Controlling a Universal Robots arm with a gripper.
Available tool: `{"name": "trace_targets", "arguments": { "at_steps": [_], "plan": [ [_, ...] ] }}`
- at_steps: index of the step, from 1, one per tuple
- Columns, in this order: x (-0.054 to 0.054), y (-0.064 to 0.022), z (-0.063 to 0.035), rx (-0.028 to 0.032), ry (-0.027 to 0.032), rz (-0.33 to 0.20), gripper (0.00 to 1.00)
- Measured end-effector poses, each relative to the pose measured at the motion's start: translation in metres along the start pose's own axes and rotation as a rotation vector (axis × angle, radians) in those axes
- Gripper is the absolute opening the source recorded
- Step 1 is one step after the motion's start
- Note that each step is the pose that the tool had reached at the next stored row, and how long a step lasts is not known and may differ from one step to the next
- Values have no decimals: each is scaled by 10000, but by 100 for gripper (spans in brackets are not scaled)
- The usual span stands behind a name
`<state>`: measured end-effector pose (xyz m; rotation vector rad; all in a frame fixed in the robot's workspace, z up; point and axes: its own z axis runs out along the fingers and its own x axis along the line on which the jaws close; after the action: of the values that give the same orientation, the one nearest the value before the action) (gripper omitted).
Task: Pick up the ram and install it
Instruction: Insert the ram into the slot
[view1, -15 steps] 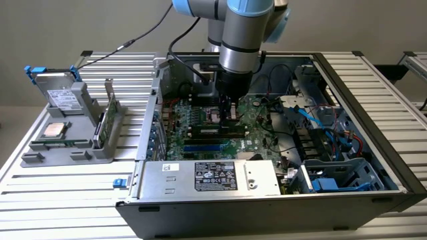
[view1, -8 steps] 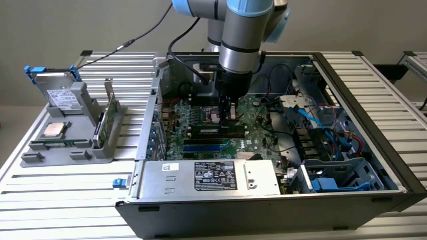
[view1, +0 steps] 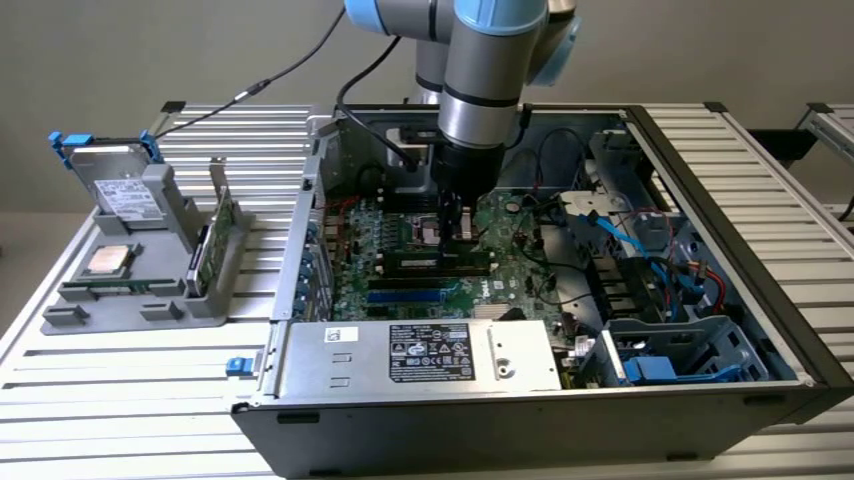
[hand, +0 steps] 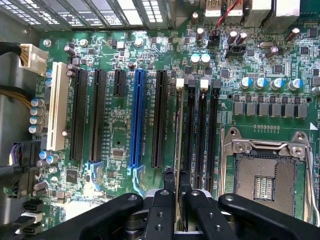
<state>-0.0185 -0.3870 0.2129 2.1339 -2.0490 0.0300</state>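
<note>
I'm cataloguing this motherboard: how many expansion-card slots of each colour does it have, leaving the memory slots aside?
White slot: 1
Blue slot: 1
Black slots: 4
Total: 6

Bright even light; case (view1: 534, 435) interior slightly shadowed; glare on table slats (view1: 120, 370).
</note>
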Motion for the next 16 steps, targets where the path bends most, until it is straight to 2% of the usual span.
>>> {"name": "trace_targets", "arguments": {
  "at_steps": [7,8,9,10,11,12,13,14,16],
  "plan": [
    [0,0,1,1,-1,0,15],
    [0,0,1,1,-2,0,28],
    [0,0,1,2,-1,1,28],
    [0,-1,1,8,-2,0,39],
    [0,-1,1,14,-2,0,45],
    [0,-1,1,20,-2,2,45],
    [-1,0,0,40,0,6,52],
    [1,1,-5,79,3,12,52],
    [5,6,-43,115,2,17,52]
  ]
}}
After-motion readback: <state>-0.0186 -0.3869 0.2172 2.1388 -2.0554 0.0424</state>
